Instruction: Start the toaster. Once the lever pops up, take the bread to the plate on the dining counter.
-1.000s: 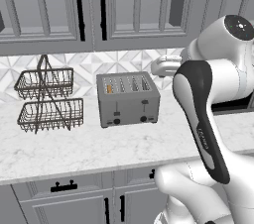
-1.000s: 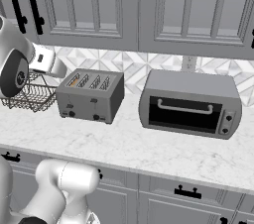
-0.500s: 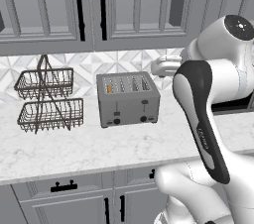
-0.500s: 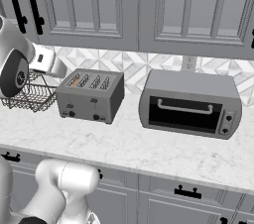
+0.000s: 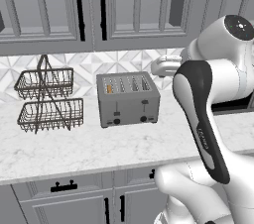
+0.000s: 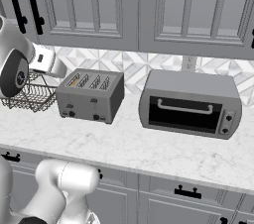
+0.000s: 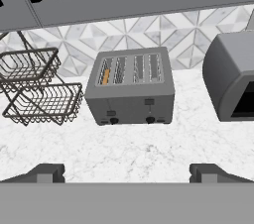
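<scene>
Marble worktop (image 5: 89,151): toaster (image 5: 128,99), wire rack (image 5: 45,100), oven (image 6: 189,104)

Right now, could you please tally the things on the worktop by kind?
Toaster, with bread in one slot: 1
Toaster oven: 1
Two-tier wire basket rack: 1
Total: 3
</scene>
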{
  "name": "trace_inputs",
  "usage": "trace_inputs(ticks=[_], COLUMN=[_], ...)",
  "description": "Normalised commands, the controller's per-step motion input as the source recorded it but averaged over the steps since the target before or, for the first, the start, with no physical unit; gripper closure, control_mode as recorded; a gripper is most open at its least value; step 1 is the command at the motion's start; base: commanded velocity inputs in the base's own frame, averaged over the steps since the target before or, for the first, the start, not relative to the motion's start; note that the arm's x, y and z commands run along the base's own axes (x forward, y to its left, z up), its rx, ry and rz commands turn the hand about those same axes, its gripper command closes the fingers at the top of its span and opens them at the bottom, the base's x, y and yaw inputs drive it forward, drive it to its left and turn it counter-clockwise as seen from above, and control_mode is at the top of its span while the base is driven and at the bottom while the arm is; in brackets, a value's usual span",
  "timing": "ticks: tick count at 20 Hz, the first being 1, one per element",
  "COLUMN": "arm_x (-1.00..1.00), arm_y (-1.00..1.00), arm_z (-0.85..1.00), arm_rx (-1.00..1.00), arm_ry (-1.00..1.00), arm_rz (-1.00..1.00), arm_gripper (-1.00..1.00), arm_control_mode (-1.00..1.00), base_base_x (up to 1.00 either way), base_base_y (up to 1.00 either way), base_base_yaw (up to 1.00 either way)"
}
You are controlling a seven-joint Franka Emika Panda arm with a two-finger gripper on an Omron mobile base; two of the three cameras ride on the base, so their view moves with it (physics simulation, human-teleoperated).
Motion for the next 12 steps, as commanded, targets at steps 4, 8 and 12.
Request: trace_inputs(ticks=[4,8,12], arm_x=[0.0,0.0,0.0], arm_y=[0.0,0.0,0.0], arm_z=[0.0,0.0,0.0], arm_rx=[0.0,0.0,0.0], arm_ry=[0.0,0.0,0.0], arm_rz=[0.0,0.0,0.0], arm_gripper=[-1.0,-1.0,-1.0], arm_control_mode=[-1.0,-1.0,-1.0], base_base_x=[0.0,0.0,0.0], base_base_y=[0.0,0.0,0.0], base_base_yaw=[0.0,0.0,0.0])
